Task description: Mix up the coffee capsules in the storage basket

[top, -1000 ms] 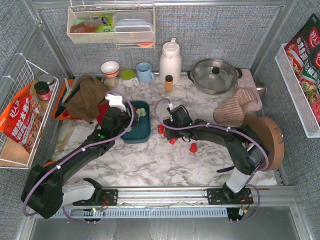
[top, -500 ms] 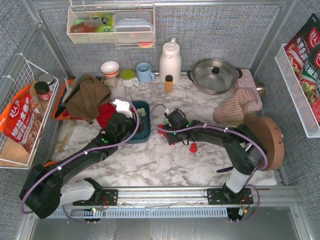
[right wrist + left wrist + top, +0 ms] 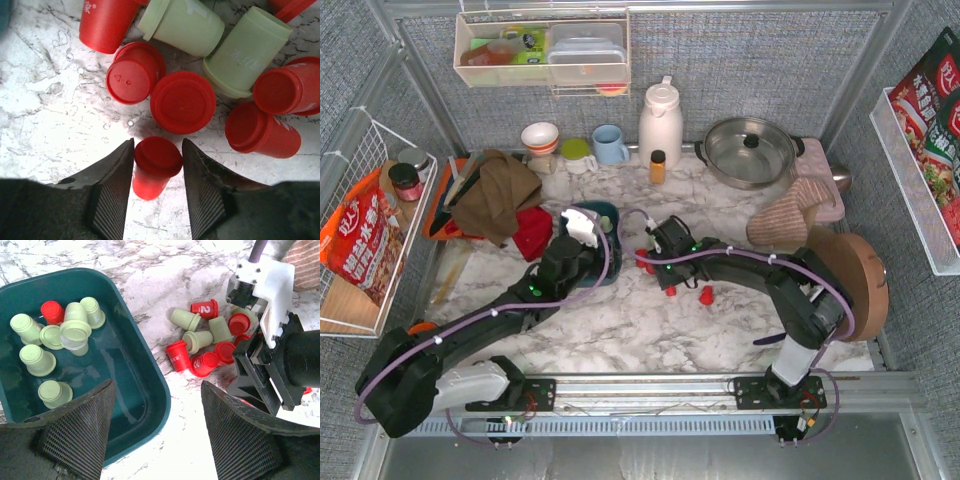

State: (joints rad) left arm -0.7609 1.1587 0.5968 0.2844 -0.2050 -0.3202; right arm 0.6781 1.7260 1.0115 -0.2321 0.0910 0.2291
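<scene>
Right end effector [image 3: 157, 143] closing around a red capsule [image 3: 158, 157], capsule stood upright, long axis vertical, on the table [image 3: 50, 100] just beside the basket [image 3: 135, 365], left end effector [image 3: 157, 385] hung spread apart over the basket rim.

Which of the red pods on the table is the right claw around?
The lone red capsule between the right gripper's fingers, which flank it on both sides; the other red ones sit clustered just beyond the fingertips.
</scene>
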